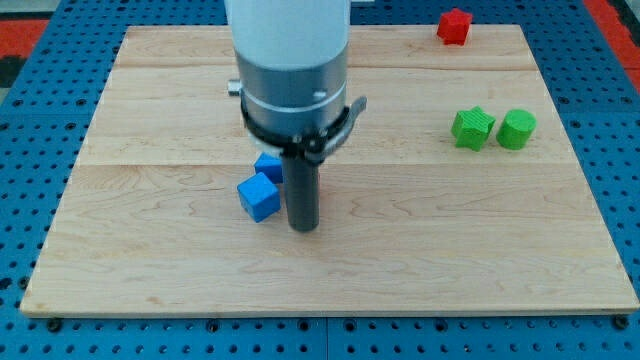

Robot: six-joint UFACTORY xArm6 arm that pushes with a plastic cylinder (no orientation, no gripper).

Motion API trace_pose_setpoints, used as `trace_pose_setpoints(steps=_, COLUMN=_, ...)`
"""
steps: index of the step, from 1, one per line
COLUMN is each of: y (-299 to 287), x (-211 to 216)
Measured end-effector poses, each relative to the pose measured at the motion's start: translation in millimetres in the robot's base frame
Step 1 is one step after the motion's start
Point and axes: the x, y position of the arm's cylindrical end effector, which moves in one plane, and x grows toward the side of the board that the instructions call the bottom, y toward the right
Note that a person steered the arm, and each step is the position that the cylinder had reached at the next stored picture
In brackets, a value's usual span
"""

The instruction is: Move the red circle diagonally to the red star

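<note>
My tip: the rod's lower end rests on the wooden board near its middle. It is a bare rod with nothing to spread or pinch, and it touches no red block.
Nearest blocks: a blue cube lies just to the view's left of the tip; a second blue block sits behind it, partly hidden by the rod.
Red star: at the view's top right, well away from the tip.
Red circle: possibly the thin sliver of red at the rod's right edge, the rest hidden behind the rod, I cannot tell.
Green blocks: a green star beside a green cylinder, at the view's right.
Step in hand: approach, I judge; no push on the red circle is under way.
Next move: locate the red circle, set the tip on its far side from the red star, then push diagonally.
</note>
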Motion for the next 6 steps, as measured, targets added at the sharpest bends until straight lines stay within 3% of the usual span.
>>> trace_pose_setpoints(steps=1, y=0.0, x=-49.8)
trace_pose_setpoints(steps=2, y=-31.1, x=-44.7)
trace_pose_setpoints(steps=3, y=-12.8, x=-78.5)
trace_pose_setpoints(steps=4, y=57.9, x=-95.8)
trace_pose_setpoints(steps=5, y=69.5, x=-98.2)
trace_pose_setpoints(steps=6, y=71.1, x=-166.5)
